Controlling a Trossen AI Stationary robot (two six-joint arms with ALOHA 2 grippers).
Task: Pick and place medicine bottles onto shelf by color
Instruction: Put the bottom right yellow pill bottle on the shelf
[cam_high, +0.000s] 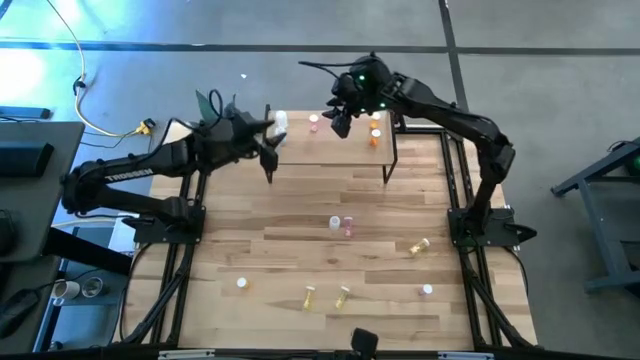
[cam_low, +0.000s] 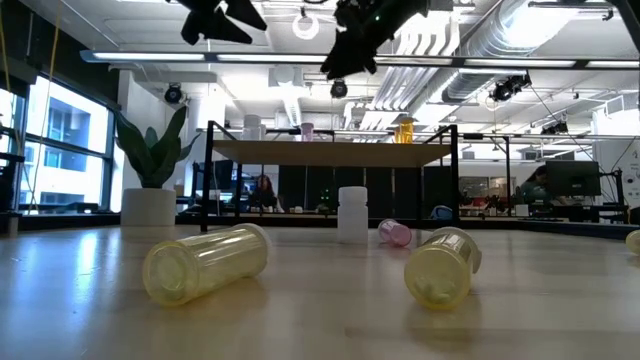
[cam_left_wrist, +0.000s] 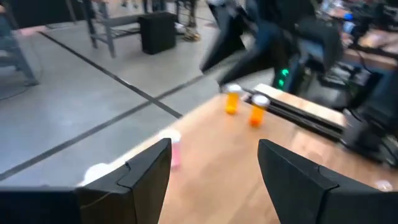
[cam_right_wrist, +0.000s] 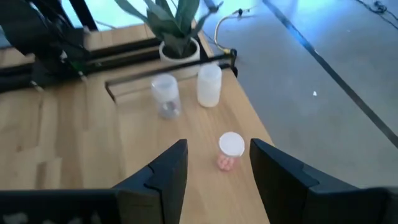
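Both grippers – left (cam_high: 270, 140) and right (cam_high: 340, 122) – hover spread and empty over the shelf (cam_high: 330, 150). Loose bottles (cam_high: 340, 222) lie well toward the table's front – either arm must reach back.

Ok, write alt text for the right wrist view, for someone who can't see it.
The right gripper hangs open above the light-wood shelf, with a pink bottle standing just past its fingertips. Farther along stand a clear bottle and a white bottle, with a potted plant behind them.
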